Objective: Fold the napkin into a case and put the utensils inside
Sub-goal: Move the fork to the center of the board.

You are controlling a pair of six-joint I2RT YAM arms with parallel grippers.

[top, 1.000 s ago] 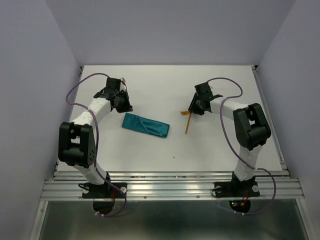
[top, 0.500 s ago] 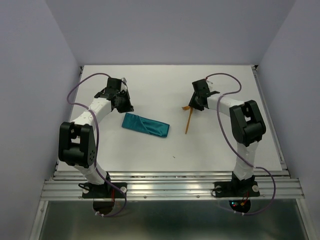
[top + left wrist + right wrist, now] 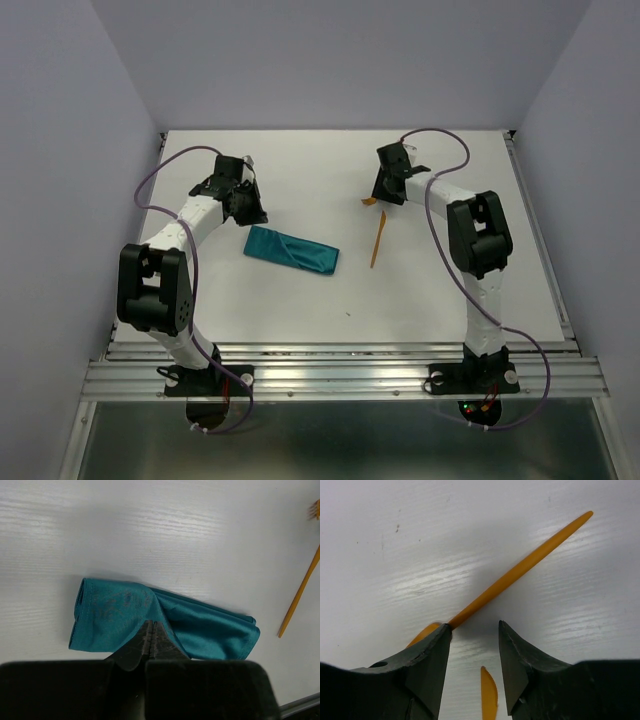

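The right gripper (image 3: pixel 474 630) is holding its jaws apart, clamped on nothing, and is hovering low over the thin orange plastic utensils. The long orange utensil (image 3: pixel 520 570) is running diagonally away from under the left-hand finger (image 3: pixel 427 652). The tip of a second orange piece (image 3: pixel 488 697) is showing in the gap between the jaws (whether either finger is actually touching plastic, I cannot tell).

The left gripper (image 3: pixel 151 627) is keeping its jaws pressed together at the far edge of the teal soft-cloth napkin (image 3: pixel 165 622). Its tips are appearing over the cloth's middle, though a pinch on the fabric is not clear.

Outward from there, the napkin is lying on the white table (image 3: pixel 430 290) as a narrow flat case (image 3: pixel 290 250) with a diagonal flap, just beside the left gripper and well apart from the right one. The long orange utensil is lying between the case and the right arm, outside the cloth.

So the folding is looking finished, and the filling is not yet begun. Both utensils are waiting to be picked up, carried across and slid under the flap.
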